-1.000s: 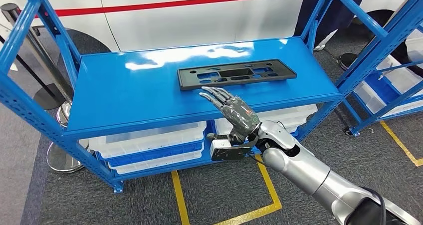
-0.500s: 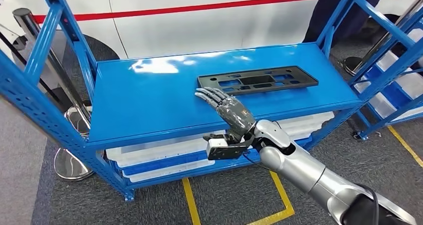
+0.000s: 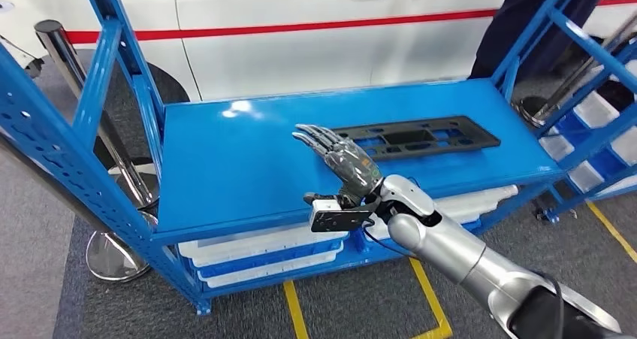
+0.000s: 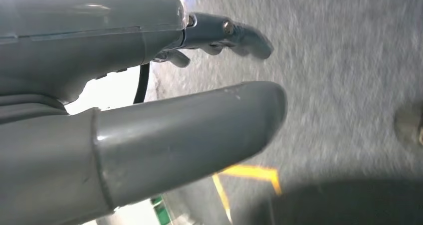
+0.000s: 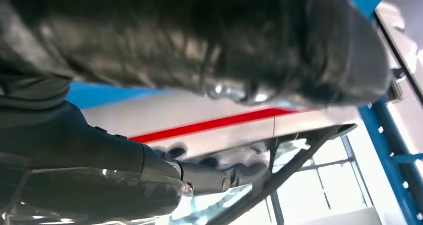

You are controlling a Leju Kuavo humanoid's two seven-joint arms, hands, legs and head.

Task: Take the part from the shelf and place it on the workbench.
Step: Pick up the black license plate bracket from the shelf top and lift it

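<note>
While the whole head view has shifted since 0.5 s ago, so the camera has moved, the right hand (image 3: 339, 160) still reaches flat over the blue shelf (image 3: 225, 174), fingers stretched out and apart, holding nothing. Its fingertips now lie just beside the near left end of the black plastic panel (image 3: 417, 137), where before they sat at the panel's front edge near its left corner; I cannot tell whether they touch it. That panel lies flat on the shelf's right half, its long axis running along the shelf's length, left end toward the hand. Seen from its wrist, the left hand (image 4: 149, 110) hangs over grey carpet, thumb and fingers apart, gripping nothing.
</note>
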